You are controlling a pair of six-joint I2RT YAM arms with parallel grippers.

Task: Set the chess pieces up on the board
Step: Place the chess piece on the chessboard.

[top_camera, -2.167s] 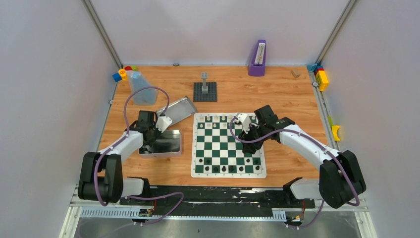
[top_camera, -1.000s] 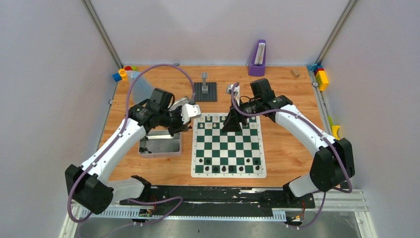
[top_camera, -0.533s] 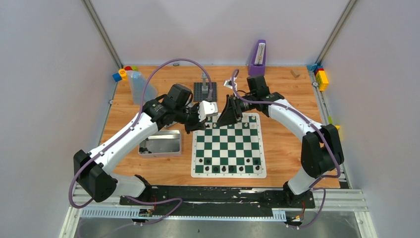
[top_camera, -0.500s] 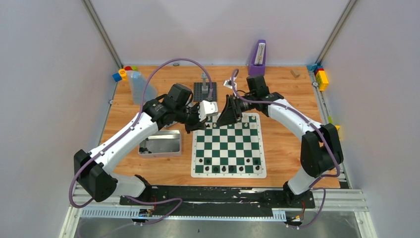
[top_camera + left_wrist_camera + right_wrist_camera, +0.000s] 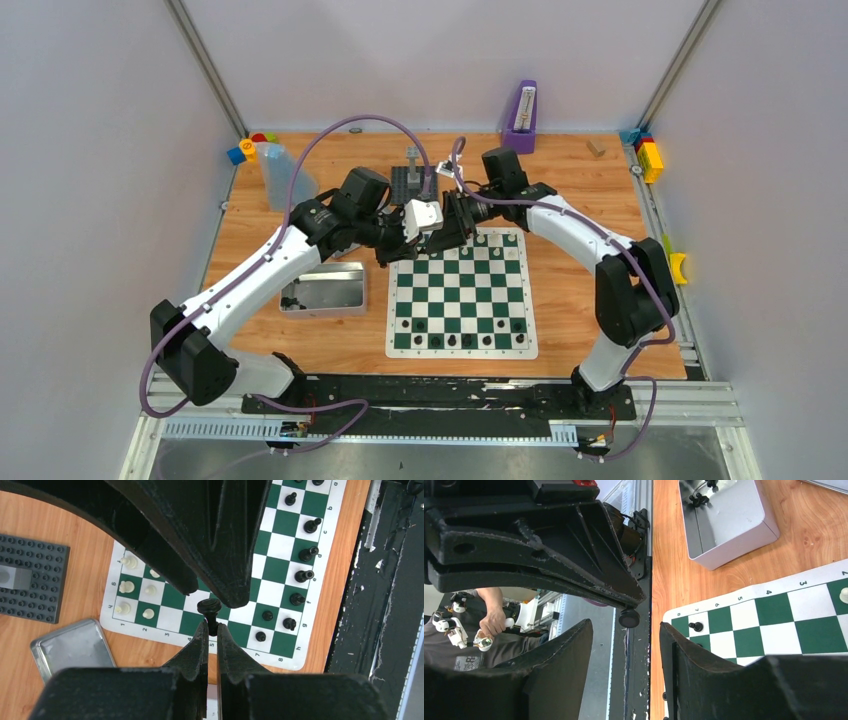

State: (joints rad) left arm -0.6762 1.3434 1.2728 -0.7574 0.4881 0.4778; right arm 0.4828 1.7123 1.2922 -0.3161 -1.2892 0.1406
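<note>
The green-and-white board (image 5: 460, 292) lies mid-table, with cream chess pieces (image 5: 490, 240) on its far rows and black ones (image 5: 460, 340) along its near row. Above its far-left corner my left gripper (image 5: 212, 628) is shut on a black chess piece (image 5: 209, 606), pinching its stem so the round base sticks out past the tips. My right gripper (image 5: 624, 628) faces it, open, jaws wide. In the right wrist view the black chess piece (image 5: 629, 617) hangs just beyond the gap, touching neither finger. From above, both grippers meet tip to tip, left gripper (image 5: 425, 235) and right gripper (image 5: 452, 222).
An open silver tin (image 5: 325, 290) left of the board holds more black pieces (image 5: 696, 500). A grey brick tower on a dark baseplate (image 5: 414, 183) stands behind the grippers. A clear jug (image 5: 285, 178), a purple holder (image 5: 519, 120) and coloured blocks (image 5: 650, 158) line the far edge.
My left arm lifted away from the tin and swung right over the board's far-left corner. My right arm rose off the board and moved left until its open jaws faced the left gripper.
</note>
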